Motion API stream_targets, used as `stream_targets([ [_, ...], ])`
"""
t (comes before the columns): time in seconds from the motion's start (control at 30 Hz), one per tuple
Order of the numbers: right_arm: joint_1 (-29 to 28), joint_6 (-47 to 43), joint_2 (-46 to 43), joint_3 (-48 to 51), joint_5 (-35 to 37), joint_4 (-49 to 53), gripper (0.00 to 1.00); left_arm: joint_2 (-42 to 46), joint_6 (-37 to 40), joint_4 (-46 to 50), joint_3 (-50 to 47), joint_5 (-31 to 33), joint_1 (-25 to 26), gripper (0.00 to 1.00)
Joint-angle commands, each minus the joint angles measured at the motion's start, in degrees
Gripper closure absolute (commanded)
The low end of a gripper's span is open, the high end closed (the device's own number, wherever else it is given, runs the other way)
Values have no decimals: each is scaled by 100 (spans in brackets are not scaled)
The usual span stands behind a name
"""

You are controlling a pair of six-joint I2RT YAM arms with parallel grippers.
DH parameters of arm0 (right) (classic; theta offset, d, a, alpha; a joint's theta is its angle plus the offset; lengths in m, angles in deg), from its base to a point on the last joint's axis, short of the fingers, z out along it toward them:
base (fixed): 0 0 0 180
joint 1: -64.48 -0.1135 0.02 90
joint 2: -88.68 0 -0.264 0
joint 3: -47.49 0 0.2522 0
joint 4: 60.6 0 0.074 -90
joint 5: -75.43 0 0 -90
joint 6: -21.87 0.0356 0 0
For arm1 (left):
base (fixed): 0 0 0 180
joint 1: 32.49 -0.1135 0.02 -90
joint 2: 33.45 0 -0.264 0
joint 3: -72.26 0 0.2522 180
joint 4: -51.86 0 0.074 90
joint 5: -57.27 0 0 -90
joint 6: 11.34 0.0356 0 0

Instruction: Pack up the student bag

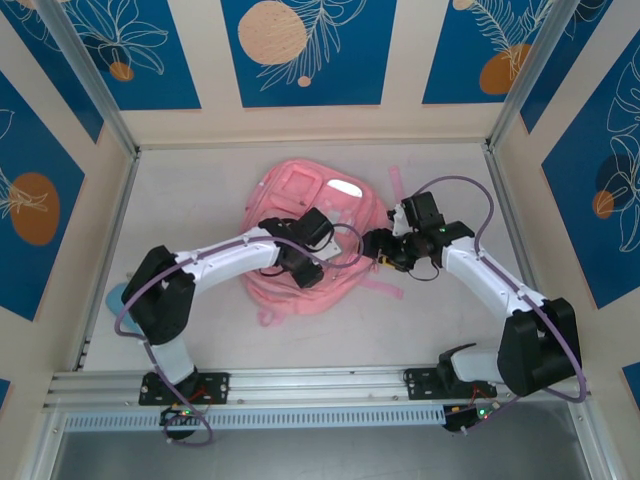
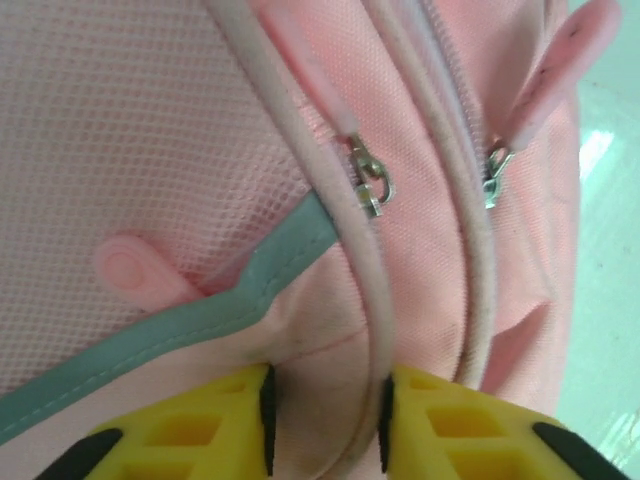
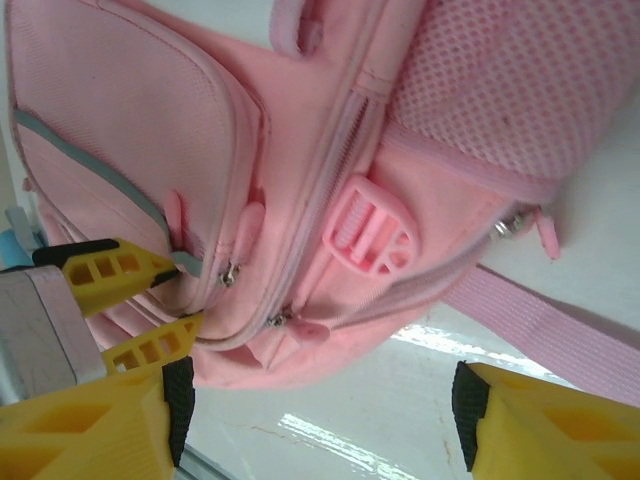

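Note:
The student bag (image 1: pixel 300 215), a soft pink backpack, lies flat in the middle of the table. My left gripper (image 1: pixel 318 268) rests on its near right part. In the left wrist view its yellow fingers (image 2: pixel 325 425) are closing on a fold of pink bag fabric (image 2: pixel 320 330) with a pale zip seam running through it. Two metal zip pulls (image 2: pixel 370 185) hang just beyond. My right gripper (image 1: pixel 377 250) hovers at the bag's right edge, open, with bare table between its fingers (image 3: pixel 320 420). From there the left gripper (image 3: pixel 150 305) is seen about to pinch the bag (image 3: pixel 300 130).
A pink strap (image 3: pixel 560 335) trails over the table to the bag's right, and a pink buckle (image 3: pixel 370 235) sits on the bag's side. A pale blue object (image 1: pixel 115 297) lies at the table's left edge. A metal rail (image 1: pixel 320 385) runs along the near edge.

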Motion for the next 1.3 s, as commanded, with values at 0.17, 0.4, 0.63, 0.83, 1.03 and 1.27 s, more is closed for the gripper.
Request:
stream_targets([
  [0.17,12,-582,-132,169,-504,-146,35,196,-93,-758,298,17,-50,96],
  [0.4,-80,-1242,304,-111,-598,-379,34,387,-144,-911,495,-79,-42,100],
  [0.63,-175,-1974,1131,-617,-748,-440,32,389,-218,-911,695,20,-43,100],
  [0.83,-214,-2459,1421,-717,-700,-535,41,398,-269,-912,713,166,-53,100],
  [1.03,-218,-2807,1634,-745,-445,-523,36,385,-291,-907,704,178,-55,100],
  [1.27,-308,-2986,1833,-727,-686,-498,31,379,-315,-909,717,194,-53,100],
])
